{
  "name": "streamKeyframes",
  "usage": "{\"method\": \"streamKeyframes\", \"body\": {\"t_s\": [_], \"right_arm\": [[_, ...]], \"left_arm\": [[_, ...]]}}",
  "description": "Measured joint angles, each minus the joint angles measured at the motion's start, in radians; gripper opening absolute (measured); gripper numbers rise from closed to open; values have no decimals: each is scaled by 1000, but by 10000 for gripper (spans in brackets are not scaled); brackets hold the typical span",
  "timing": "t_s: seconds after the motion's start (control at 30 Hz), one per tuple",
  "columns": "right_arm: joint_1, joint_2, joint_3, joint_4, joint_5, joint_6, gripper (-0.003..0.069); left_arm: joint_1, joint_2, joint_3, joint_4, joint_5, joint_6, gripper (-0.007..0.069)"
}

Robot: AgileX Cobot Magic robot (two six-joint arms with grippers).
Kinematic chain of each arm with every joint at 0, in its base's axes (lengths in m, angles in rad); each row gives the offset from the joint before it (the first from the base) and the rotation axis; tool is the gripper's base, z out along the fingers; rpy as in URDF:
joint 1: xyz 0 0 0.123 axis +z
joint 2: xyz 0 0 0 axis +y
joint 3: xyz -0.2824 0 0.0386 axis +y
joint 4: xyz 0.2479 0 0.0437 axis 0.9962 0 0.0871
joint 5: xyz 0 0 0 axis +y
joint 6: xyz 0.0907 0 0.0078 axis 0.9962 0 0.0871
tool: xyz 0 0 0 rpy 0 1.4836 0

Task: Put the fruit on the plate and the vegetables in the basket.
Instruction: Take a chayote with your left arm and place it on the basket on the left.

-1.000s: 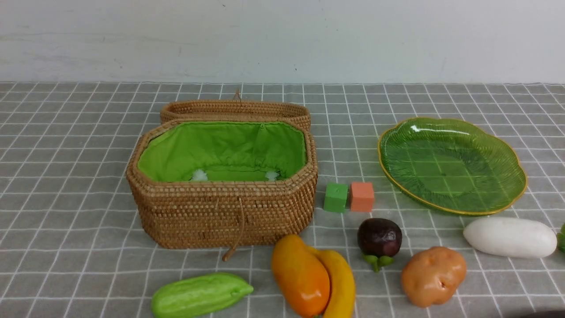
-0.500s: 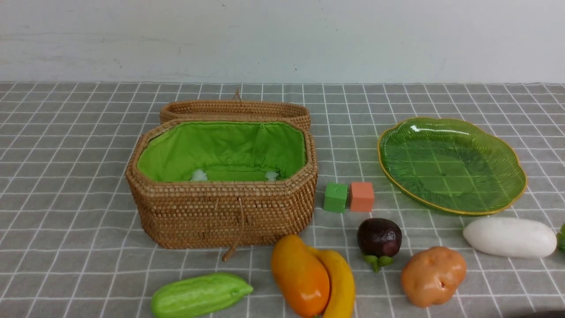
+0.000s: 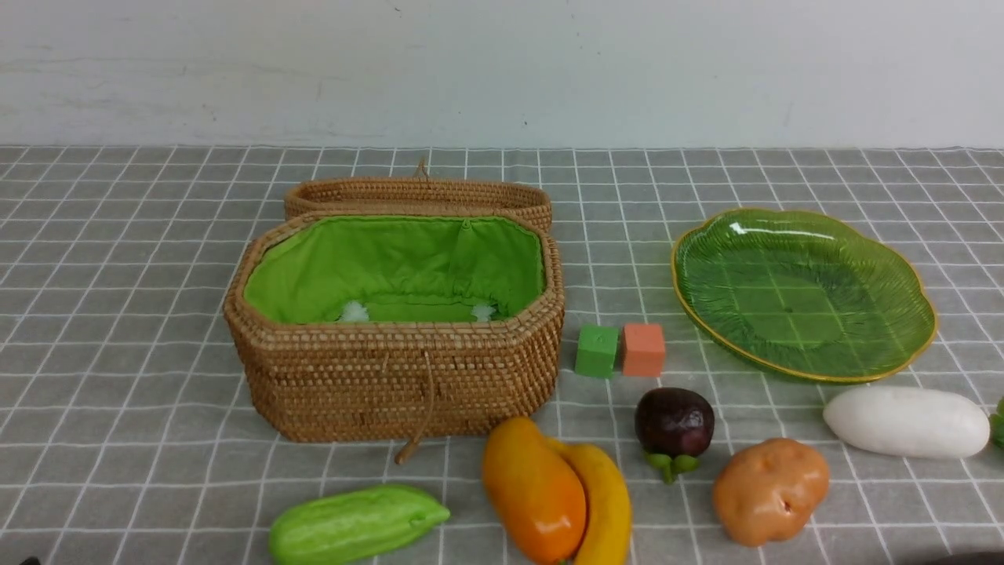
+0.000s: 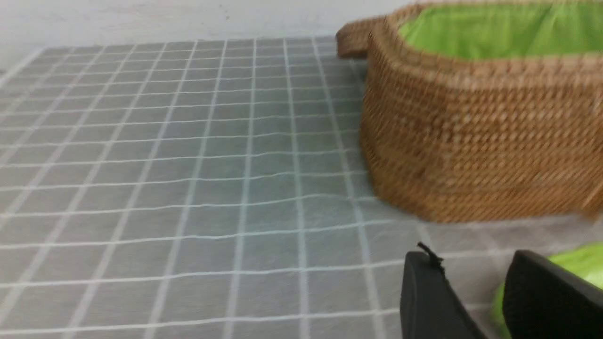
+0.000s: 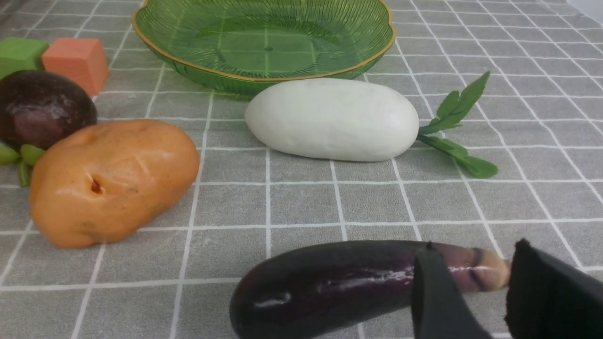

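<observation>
In the front view the open basket [image 3: 392, 377] with green lining stands left of centre, and the green glass plate [image 3: 902, 345] is at the right, with nothing on it. The gourd [image 3: 357, 524], mango [image 3: 533, 490], banana [image 3: 608, 502], mangosteen [image 3: 674, 422], potato [image 3: 770, 490] and radish [image 3: 906, 421] lie on the cloth in front. My left gripper [image 4: 471, 256] is open and empty, raised in front of the gourd [image 4: 582, 261] and near the basket [image 4: 480, 132]. My right gripper [image 5: 475, 247] is open, with the stem end of a dark purple eggplant [image 5: 330, 287] showing between its fingers.
The basket's woven lid [image 3: 416, 196] lies behind it. A green cube [image 3: 596, 351] and an orange cube [image 3: 643, 349] sit between basket and plate. In the right wrist view, the radish [image 5: 332, 120], potato [image 5: 113, 181] and mangosteen [image 5: 42, 108] lie beyond the eggplant.
A small dark bit of the left arm has come into the front view's bottom left corner. The objects on the cloth have not moved.
</observation>
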Motion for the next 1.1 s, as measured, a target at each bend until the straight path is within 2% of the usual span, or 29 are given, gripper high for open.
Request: {"method": "streamKeyframes", "body": {"t_s": [0.1,0.27,0.37,0.53,0.67,0.77,0.93,1.03,1.1], "right_arm": [[0,0,0,0,0,0,241],[0,0,0,0,0,0,241],[0,0,0,0,0,0,241],[0,0,0,0,0,0,241],[0,0,0,0,0,0,241],[0,0,0,0,0,0,241],[0,0,0,0,0,0,241],[0,0,0,0,0,0,241],[0,0,0,0,0,0,241]], "left_arm": [[0,0,0,-96,-100,-85,238],[0,0,-1,-74,-256,-94,238],[0,0,-45,-65,-271,-94,238],[0,64,-295,-64,-124,-94,238],[0,248,-510,-63,95,-94,238],[0,387,-591,-63,220,-94,238],[0,571,-607,-63,250,-99,238],[0,714,-607,-106,220,-112,238],[0,817,-628,-133,249,-81,238]]}}
